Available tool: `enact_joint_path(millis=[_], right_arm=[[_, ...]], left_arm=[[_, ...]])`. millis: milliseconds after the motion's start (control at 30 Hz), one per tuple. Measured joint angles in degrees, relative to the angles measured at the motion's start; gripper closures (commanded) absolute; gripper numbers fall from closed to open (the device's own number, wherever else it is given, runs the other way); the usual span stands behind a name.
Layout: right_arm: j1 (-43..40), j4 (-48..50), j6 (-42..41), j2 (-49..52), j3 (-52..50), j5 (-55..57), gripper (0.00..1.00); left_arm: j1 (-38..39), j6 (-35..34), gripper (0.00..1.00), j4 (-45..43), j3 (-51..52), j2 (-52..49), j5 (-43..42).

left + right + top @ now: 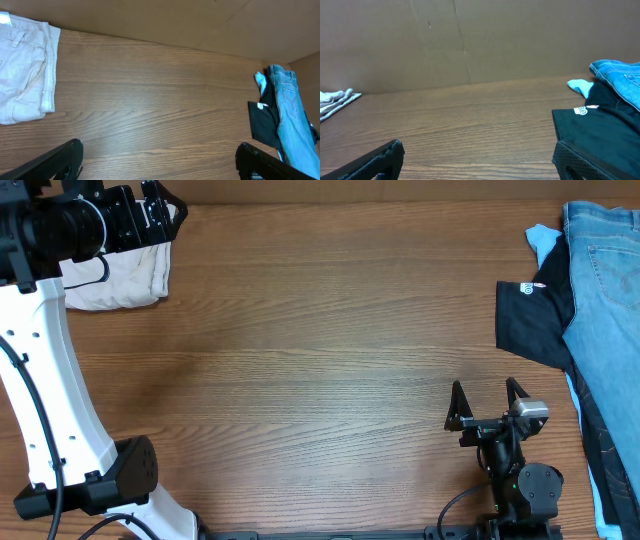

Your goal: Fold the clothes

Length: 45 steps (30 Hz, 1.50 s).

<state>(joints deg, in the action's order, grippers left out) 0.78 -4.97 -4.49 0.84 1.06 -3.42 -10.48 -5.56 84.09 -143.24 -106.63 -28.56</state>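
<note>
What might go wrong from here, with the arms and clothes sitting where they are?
The beige garment lies near the table's far edge, partly under the left arm. If the open left gripper brushes it, it might drag the cloth over the edge or rumple it. The open right gripper rests close to the black shirt and jeans, so a careless reach might snag the wrong clothing.

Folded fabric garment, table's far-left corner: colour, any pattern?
The folded thin-fabric garment is plain light beige, no pattern; shows best in left wrist view.
</note>
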Motion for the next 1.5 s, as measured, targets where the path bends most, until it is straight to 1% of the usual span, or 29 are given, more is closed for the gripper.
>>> enact_joint_path(millis=[733,967,1033,1167,1333,1433,1500], right_arm=[[0.02,0.00,0.00,0.00,0.00,0.02,0.00],[0.00,0.00,0.00,0.00,0.00,0.02,0.00],[0.00,-0.02,-0.02,0.00,0.00,0.02,0.00],[0.00,0.00,0.00,0.00,0.00,0.02,0.00],[0.02,0.00,-0.02,0.00,0.00,0.00,0.00],[0.00,0.00,0.00,0.00,0.00,0.02,0.00],[0.00,-0.02,0.00,0.00,0.00,0.02,0.00]], left_arm=[[0.00,0.00,0.00,0.09,0.00,0.00,-0.02],[0.00,-0.02,0.00,2.25,0.00,0.00,0.04],[0.11,-0.02,0.00,4.76,0.00,0.00,0.46],[2.80,-0.02,0.00,6.29,0.63,-0.04,5.60],[13.29,-0.68,0.00,3.82,4.28,-0.02,18.88],[19.74,-1.14,0.00,0.74,8.85,0.42,26.49],[22.51,-1.31,0.00,-2.56,13.40,1.49,30.14]])
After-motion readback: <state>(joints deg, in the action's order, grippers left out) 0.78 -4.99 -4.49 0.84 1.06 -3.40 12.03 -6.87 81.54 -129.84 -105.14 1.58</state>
